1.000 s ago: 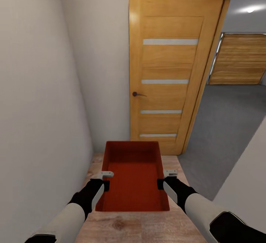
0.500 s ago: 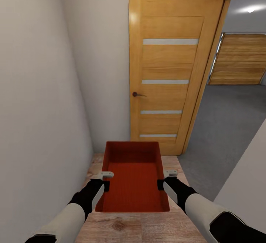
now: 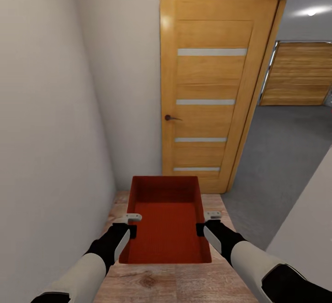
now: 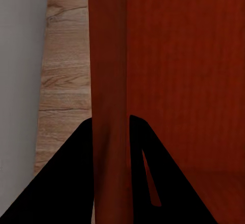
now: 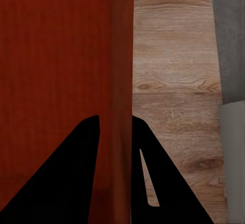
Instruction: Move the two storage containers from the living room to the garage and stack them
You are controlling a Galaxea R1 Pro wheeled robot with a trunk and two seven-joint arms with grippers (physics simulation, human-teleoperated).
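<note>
A narrow passage with light wood plank flooring is bounded by plain white walls, and a honey-wood door with frosted horizontal strips stands open onto dark grey concrete floor. An orange-red rectangular topless bin is held above the planks between both arms. Its left wall is clamped by the left gripper, its right wall by the right gripper.
</note>
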